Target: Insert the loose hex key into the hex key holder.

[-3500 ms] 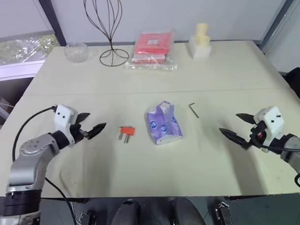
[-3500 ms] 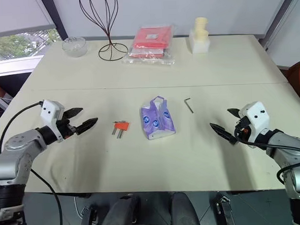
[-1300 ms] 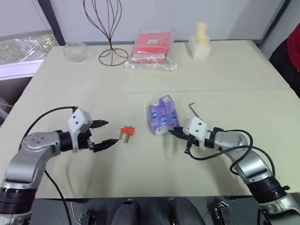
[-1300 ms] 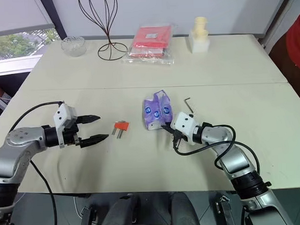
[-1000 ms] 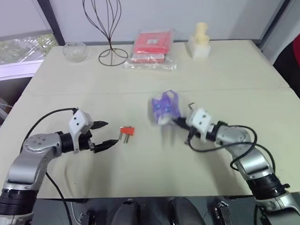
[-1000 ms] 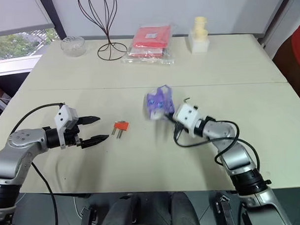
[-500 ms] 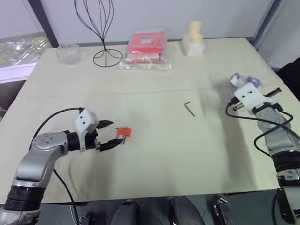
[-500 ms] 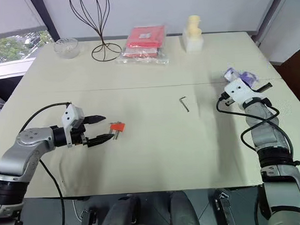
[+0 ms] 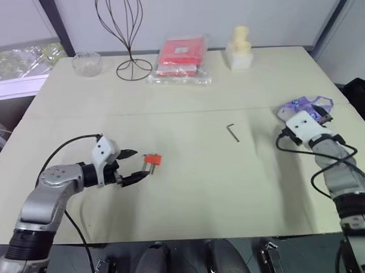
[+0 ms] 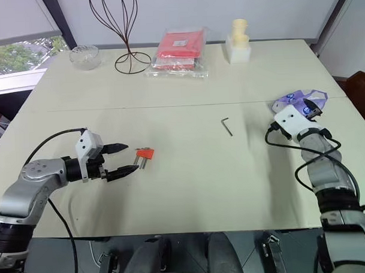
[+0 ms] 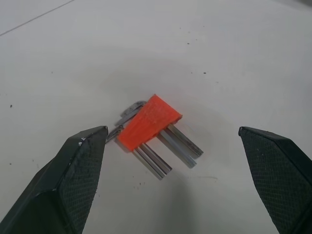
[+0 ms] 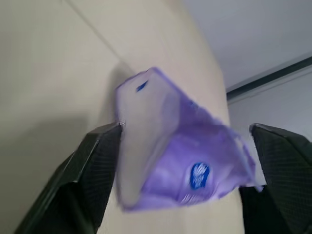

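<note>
Purple packet (image 12: 175,156) between right end effector (image 12: 187,180) fingers: blurred, print unreadable; contact with fingers unclear. Right end effector fingertips mostly hidden behind white wrist housing (image 10: 291,118) (head views). Loose hex key (image 10: 228,126): too small for detail.

The orange hex key holder (image 11: 148,122) lies on the table (image 11: 234,58); the left claw (image 11: 178,183) stands wide open around it.

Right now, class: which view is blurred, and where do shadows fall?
Right wrist view: the purple packet is smeared by blur. Left wrist view: sharp, soft shadow under the hex key holder. Left eye view: faint shadow right of the loose hex key.
</note>
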`<action>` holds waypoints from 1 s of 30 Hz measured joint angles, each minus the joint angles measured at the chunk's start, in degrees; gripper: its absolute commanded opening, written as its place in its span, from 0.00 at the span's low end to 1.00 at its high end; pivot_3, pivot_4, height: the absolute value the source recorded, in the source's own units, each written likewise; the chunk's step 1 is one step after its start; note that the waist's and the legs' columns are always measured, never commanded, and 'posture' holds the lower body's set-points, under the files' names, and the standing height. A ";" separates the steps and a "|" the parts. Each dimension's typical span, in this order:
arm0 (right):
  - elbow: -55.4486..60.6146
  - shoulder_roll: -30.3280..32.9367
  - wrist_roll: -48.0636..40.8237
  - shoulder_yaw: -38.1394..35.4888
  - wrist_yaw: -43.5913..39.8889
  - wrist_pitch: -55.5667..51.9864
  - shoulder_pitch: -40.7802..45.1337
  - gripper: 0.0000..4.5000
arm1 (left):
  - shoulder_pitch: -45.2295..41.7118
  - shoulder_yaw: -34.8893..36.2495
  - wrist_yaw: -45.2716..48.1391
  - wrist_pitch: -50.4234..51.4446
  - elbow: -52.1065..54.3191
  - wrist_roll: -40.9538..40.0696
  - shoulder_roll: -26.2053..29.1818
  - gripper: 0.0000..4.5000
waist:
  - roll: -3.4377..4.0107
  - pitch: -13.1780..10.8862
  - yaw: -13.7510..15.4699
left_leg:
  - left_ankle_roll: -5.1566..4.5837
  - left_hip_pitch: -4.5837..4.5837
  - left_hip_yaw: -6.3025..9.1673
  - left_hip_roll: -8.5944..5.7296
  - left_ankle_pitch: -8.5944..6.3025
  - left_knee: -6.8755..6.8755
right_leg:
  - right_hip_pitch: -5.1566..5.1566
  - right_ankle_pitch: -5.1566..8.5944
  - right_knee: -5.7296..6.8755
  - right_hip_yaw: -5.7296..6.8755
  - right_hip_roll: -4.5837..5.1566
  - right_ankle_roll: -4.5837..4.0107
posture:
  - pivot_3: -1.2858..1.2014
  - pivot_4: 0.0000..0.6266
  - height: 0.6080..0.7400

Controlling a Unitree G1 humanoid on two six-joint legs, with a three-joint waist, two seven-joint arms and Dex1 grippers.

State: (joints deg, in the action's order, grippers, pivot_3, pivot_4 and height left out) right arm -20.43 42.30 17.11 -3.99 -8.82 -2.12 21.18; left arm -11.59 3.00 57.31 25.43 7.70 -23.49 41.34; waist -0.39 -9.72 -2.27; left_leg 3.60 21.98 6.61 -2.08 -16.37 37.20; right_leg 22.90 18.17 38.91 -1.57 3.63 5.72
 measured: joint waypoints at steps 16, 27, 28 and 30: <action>24.95 -14.11 -15.97 15.11 -24.25 -2.43 1.33 0.99 | -4.36 2.09 2.75 -1.88 -9.46 0.30 3.80 1.00 | -0.01 -0.02 -0.30 | -0.09 -0.50 0.03 0.05 -0.06 -0.09 | -0.24 0.00 0.09 -0.11 -0.06 0.00 | 0.52 0.24 1.00; -7.29 -28.96 -17.60 22.26 -38.94 5.40 14.56 0.99 | 5.47 7.98 3.94 5.96 -0.45 -5.50 6.71 1.00 | -0.01 -0.05 -0.80 | -0.07 -0.48 0.03 0.13 -0.06 -0.14 | -0.13 0.00 0.12 -0.11 -0.03 0.00 | 0.52 0.24 1.00; -9.64 -30.07 -17.67 22.31 -39.66 5.84 15.62 0.99 | 6.26 8.98 3.69 6.80 0.43 -6.09 6.92 1.00 | -0.01 -0.06 -0.82 | -0.07 -0.48 0.04 0.13 -0.06 -0.14 | -0.13 0.00 0.12 -0.11 -0.02 0.00 | 0.52 0.24 1.00; -13.17 -31.73 -17.77 22.43 -41.28 7.08 17.57 0.99 | 7.23 10.52 3.02 7.83 2.10 -7.05 7.13 1.00 | 0.00 -0.06 -0.53 | -0.07 -0.48 0.05 0.11 -0.06 -0.13 | -0.14 0.00 0.12 -0.10 0.00 0.00 | 0.52 0.24 1.00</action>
State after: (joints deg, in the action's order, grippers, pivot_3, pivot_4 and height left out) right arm -33.60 10.57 -0.66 18.45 -50.10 4.96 38.75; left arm -4.37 13.52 60.33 33.26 9.80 -30.55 48.47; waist -0.40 -9.78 -2.79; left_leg 3.53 21.50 6.66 -1.97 -16.44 37.06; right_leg 22.76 18.17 39.03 -1.68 3.62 5.72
